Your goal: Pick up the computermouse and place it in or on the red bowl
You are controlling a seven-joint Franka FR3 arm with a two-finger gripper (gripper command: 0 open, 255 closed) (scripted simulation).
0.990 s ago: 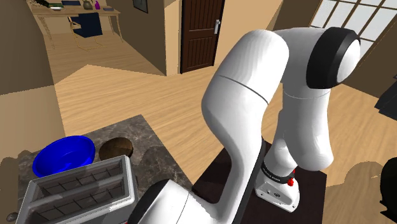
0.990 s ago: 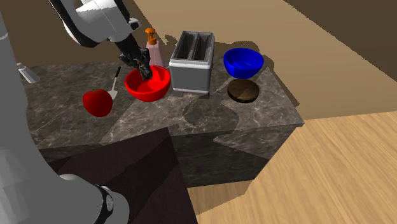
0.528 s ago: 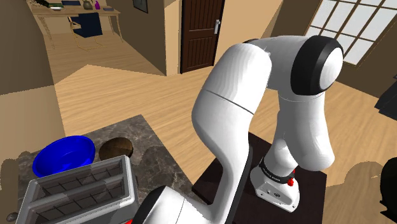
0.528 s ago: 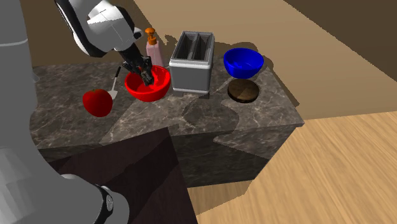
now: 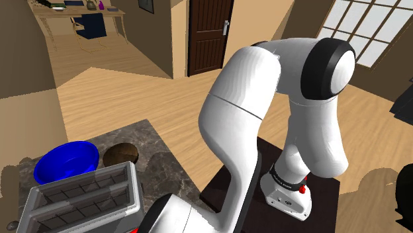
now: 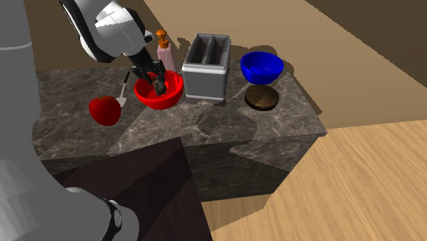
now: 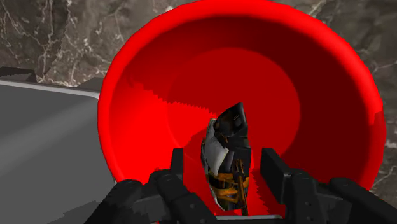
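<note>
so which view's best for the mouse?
Wrist view: mouse close up between the gripper's open fingers, over the red bowl. Second exterior view has it small. Shoulder view gives arm and toaster.

On the dark marble counter [image 6: 205, 130], the black gripper [image 6: 157, 81] dips into the red bowl [image 6: 171, 97], which sits between a red apple [image 6: 105, 109] and a grey toaster [image 6: 207, 67], with a blue bowl [image 6: 261, 66] farther right.

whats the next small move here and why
Probably lift the gripper straight up, out of the red bowl. The jaws stand apart, with red showing on either side of the computer mouse, which is down inside the bowl, so it looks released and only the retreat seems left.
</note>
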